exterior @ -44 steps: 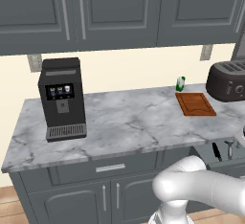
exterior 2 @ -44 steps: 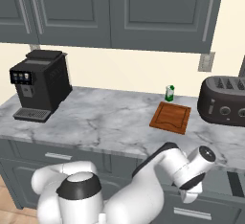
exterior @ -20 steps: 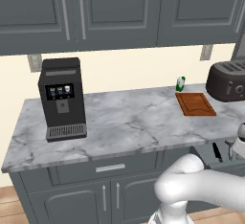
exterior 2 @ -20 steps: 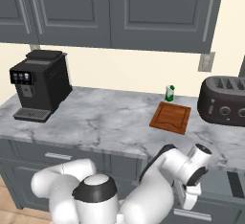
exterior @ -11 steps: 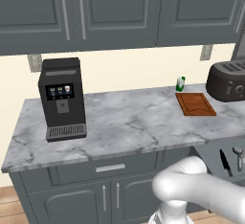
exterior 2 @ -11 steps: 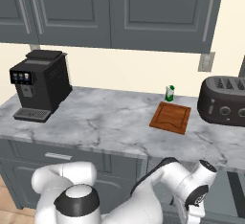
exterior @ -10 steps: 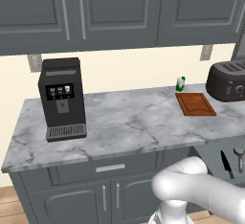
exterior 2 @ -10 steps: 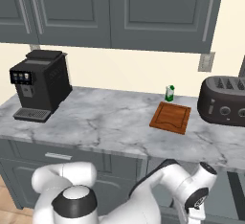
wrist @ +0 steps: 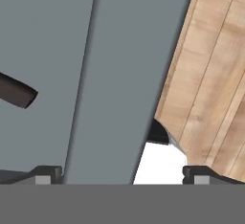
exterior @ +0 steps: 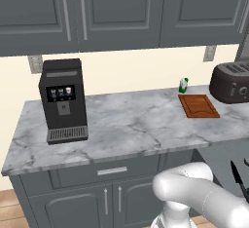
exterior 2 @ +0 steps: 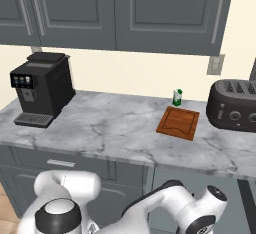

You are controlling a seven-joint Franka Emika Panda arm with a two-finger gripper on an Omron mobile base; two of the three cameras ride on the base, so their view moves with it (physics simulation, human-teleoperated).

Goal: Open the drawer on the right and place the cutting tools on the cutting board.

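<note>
At the 4 o'clock corner of the left base view, the slate-grey open drawer with a plain grey interior (exterior: 221,161) is seen pulled out below the counter edge, and the slim black knife (exterior: 238,175) lies inside it, blade end toward 11 o'clock; a pale sliver at the right edge may be the second tool, but this cannot be told. The flat rectangular reddish-brown wooden cutting board with a grooved rim (exterior: 198,105) rests on the grey-veined marble counter (exterior: 126,124) at 2 o'clock, just beside the small green-and-white bottle (exterior: 183,85) and near the dark toaster (exterior: 231,82). In the right base view, the board is found at 3 o'clock from centre, bare of tools, and the drawer's grey interior shows low at 5 o'clock, past the white arm. In the hand view, the two-finger gripper (wrist: 122,174) is seen with its dark tips spread wide and nothing between them, above a grey drawer wall; a dark rounded end, judged to be the knife handle, enters at 9 o'clock, and pale wooden floor planks (wrist: 210,89) lie at 3 o'clock. The knife is judged light, stiff, thin and smooth, so likely to slip or pivot; the handle, near its middle, is judged the best hold, the blade being avoided.
</note>
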